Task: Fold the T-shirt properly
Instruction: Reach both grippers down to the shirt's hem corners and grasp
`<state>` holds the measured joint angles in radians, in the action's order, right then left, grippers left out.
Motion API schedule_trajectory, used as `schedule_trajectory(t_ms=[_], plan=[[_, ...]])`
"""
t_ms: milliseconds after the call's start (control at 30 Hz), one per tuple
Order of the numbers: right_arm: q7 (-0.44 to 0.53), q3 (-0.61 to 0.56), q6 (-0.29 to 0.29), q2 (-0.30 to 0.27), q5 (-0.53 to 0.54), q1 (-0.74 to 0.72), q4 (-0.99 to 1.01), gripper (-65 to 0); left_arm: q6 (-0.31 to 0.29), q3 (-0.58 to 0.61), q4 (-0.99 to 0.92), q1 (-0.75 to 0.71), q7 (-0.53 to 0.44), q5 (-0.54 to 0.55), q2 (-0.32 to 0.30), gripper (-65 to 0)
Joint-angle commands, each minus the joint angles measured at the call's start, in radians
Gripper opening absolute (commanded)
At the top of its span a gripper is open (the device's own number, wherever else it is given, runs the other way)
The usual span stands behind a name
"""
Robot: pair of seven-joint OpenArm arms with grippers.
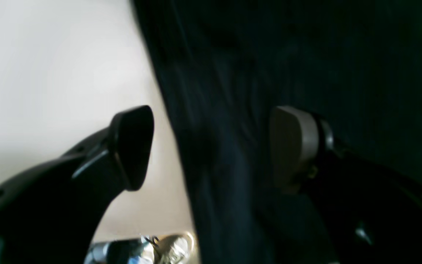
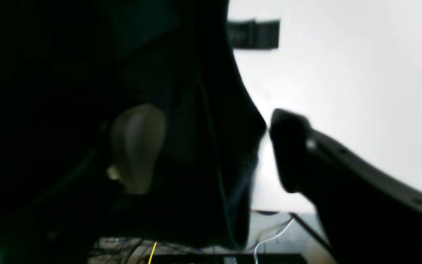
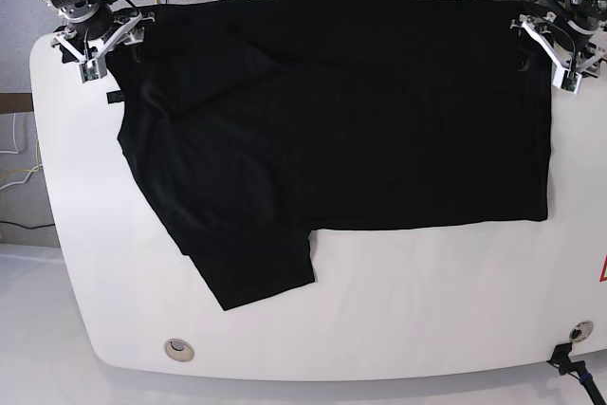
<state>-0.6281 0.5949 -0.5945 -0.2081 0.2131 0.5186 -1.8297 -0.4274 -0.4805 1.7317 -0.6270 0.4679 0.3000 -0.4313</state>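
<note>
In the left wrist view, the left hand (image 1: 211, 146) is partly open, with an edge of the black T-shirt (image 1: 306, 73) between its fingers.

In the right wrist view, the right hand (image 2: 211, 146) is opening, cloth edge between.

In the base view, the T-shirt lies flat on the white surface (image 3: 427, 301). Bare room shows along the near side.
</note>
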Motion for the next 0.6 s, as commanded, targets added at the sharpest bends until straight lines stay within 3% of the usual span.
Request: schedule_trajectory(t_ms=[0,200,300,567], plan=[[0.023,0.007,0.005,-0.014,0.013,-0.018,-0.032,-15.5,0.005,-0.034,0.015,0.014,-0.016,0.005,-0.016,-18.1],[0.023,-0.008,0.003,-0.014,0.013,-0.157,-0.023,-15.5,0.005,-0.05,0.011,0.175,-0.014,0.005,-0.014,-18.1],[0.009,-0.062,0.006,-0.032,0.012,-0.251,0.009,-15.5,0.005,-0.045,0.007,0.267,0.047,0.001,-0.011,-18.1],[-0.042,-0.155,0.008,-0.049,0.012,-0.578,0.275,-15.6,0.006,-0.011,-0.12,0.553,0.136,0.0,-0.008,-18.1]])
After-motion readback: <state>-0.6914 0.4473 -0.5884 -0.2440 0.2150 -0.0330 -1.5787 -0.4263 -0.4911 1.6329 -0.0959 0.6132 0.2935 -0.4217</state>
